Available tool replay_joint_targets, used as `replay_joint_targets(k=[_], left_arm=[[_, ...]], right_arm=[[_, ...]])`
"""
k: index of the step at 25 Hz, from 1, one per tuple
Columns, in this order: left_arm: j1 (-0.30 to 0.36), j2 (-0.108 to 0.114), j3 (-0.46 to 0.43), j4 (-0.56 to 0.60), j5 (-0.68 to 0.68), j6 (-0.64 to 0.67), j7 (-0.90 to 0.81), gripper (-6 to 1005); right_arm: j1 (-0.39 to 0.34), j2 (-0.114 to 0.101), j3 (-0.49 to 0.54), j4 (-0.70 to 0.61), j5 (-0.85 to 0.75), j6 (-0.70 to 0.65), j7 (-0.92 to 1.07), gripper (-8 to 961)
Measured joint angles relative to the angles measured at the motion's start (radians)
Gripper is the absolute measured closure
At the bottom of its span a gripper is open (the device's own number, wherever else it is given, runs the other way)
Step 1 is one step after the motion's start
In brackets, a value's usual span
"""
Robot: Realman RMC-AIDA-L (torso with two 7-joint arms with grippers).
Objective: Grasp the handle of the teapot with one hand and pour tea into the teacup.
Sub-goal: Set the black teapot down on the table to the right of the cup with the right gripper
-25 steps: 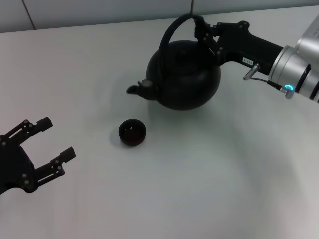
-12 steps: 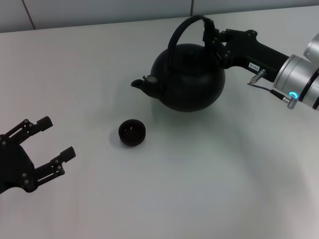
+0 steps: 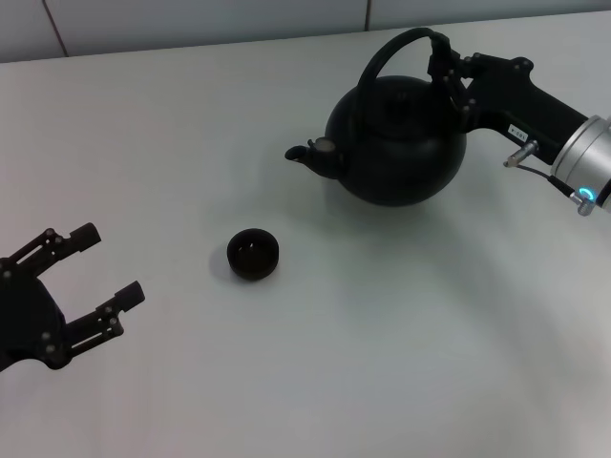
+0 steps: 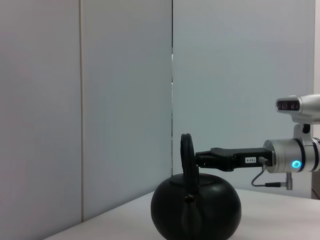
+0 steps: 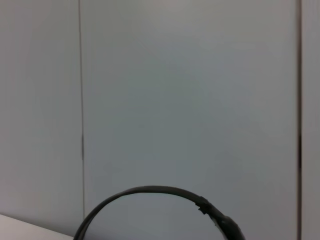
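Right pincer (image 3: 447, 69): clamped on handle (image 3: 387, 52) of teapot (image 3: 396, 143), spout toward teacup (image 3: 253, 254). Left pincer (image 3: 91, 279): wide, well apart from teacup, above table (image 3: 334, 363).

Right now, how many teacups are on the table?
1. The teacup sits alone on the white table, nearer the robot than the teapot and off its spout side. None seems hidden.

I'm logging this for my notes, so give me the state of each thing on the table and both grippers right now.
teapot: upright, spout pointing toward the robot's left, toward the teacup.
handle: raised, gripped at its right end.
teacup: upright on the table, apart from the teapot.
right gripper: shut on the handle.
left gripper: open, holding nothing.
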Motion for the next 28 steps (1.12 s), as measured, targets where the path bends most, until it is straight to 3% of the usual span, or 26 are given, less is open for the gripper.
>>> replay_joint_targets(k=[14,28], left_arm=[[0.003,0.001,0.006,0.003,0.0,0.0,0.0,187],[0.0,0.001,0.008,0.004,0.0,0.0,0.0,186]], right_arm=[[-0.002,-0.001,0.001,0.1,0.075,-0.003,-0.16,842],[-0.002,0.0,0.001,0.125,0.08,0.009,-0.166,839]])
